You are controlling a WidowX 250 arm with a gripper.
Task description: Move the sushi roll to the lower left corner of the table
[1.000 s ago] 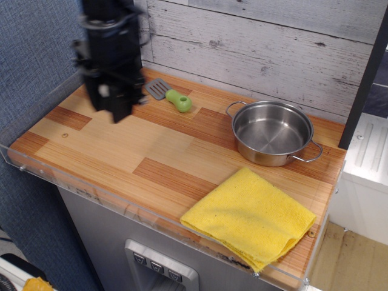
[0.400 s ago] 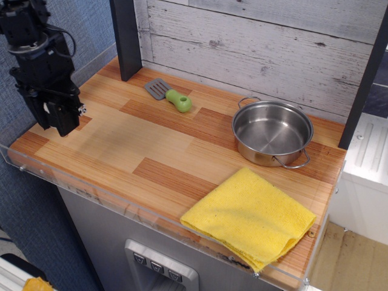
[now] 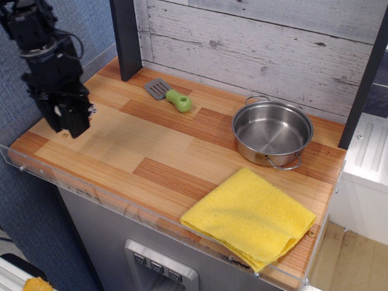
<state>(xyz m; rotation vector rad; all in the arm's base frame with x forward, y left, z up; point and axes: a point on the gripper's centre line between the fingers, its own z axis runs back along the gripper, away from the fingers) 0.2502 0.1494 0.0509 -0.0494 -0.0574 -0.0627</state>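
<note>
The gripper (image 3: 73, 124) hangs low over the surface (image 3: 163, 151) near its left front corner; whether its fingers are spread or pinching cannot be told. Nor can the roll be made out for certain, but it may sit between them. If so, descend straight, release only on contact, clear of the rim (image 3: 91, 194).

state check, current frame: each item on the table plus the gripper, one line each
gripper: low over the table's left end, open or shut cannot be told
sushi roll: cannot be made out for certain, may be between the gripper's fingers
pot: upright, empty, handles sticking out from the sides
spatula: lying flat near the back wall
yellow cloth: folded, flat at the front right
table: wooden top, clear rim
</note>
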